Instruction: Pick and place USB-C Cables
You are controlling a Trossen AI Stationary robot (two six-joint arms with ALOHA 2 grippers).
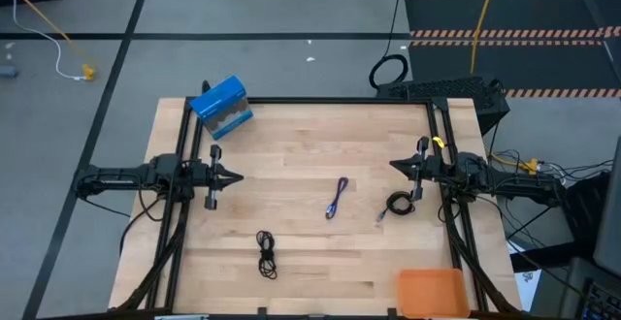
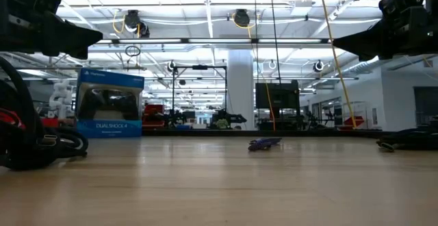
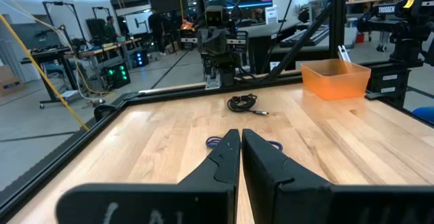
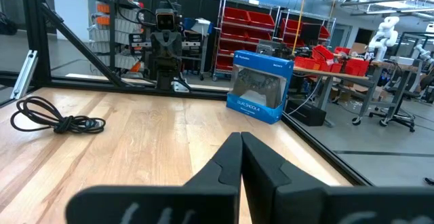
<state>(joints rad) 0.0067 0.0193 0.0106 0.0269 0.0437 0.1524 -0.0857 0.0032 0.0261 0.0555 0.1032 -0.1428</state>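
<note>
The left arm reaches in level from the table's left edge, its left gripper (image 1: 236,176) pointing toward the middle with the fingers (image 3: 227,157) pressed together (only a hairline gap shows in its wrist view). The right arm mirrors it from the right edge, the right gripper (image 1: 393,165) aimed back across with its fingers (image 4: 230,157) closed tip to tip. Both grippers hang above the tabletop, well apart, holding nothing.
</note>
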